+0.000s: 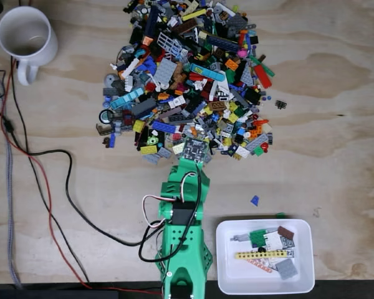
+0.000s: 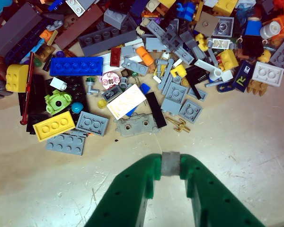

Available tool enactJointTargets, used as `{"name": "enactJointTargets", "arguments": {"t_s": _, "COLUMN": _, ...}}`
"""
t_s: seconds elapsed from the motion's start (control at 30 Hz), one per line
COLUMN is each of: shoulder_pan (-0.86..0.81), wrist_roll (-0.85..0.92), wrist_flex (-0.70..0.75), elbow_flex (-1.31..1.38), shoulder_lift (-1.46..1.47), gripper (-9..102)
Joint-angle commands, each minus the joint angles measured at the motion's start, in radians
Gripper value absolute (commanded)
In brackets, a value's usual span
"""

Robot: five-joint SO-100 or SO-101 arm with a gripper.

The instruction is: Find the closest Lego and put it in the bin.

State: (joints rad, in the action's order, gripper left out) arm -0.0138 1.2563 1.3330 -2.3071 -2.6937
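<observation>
A big heap of mixed Lego pieces (image 1: 187,75) covers the far middle of the plywood table. My green gripper (image 2: 170,165) hovers over bare wood just short of the heap's near edge (image 2: 132,109), its two fingers closed with nothing between the tips. In the fixed view the gripper (image 1: 194,159) reaches up from the bottom edge to the heap's near rim, with the wrist camera board covering the tips. The bin (image 1: 265,223), a shallow white tray, sits at the lower right of the arm and holds several pieces.
A white mug (image 1: 26,37) stands at the far left corner. Black and red cables (image 1: 47,187) trail across the left side towards the arm's base. A small blue piece (image 1: 254,200) lies alone between the heap and the tray.
</observation>
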Motion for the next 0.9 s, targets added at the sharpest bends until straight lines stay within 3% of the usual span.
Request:
{"name": "enactJointTargets", "arguments": {"t_s": 0.0, "shoulder_pan": 0.023, "wrist_roll": -0.041, "wrist_flex": 0.011, "elbow_flex": 0.031, "shoulder_lift": 0.035, "gripper": 0}}
{"name": "enactJointTargets", "arguments": {"t_s": 0.57, "shoulder_pan": 0.051, "wrist_roll": -0.055, "wrist_flex": 0.066, "elbow_flex": 0.04, "shoulder_lift": 0.057, "gripper": 0}}
{"name": "enactJointTargets", "arguments": {"t_s": 0.7, "shoulder_pan": 0.19, "wrist_roll": -0.219, "wrist_flex": 0.14, "elbow_flex": -0.006, "shoulder_lift": 0.141, "gripper": 0}}
{"name": "enactJointTargets", "arguments": {"t_s": 0.87, "shoulder_pan": 0.42, "wrist_roll": -0.52, "wrist_flex": 0.052, "elbow_flex": -0.049, "shoulder_lift": 0.319, "gripper": 14}}
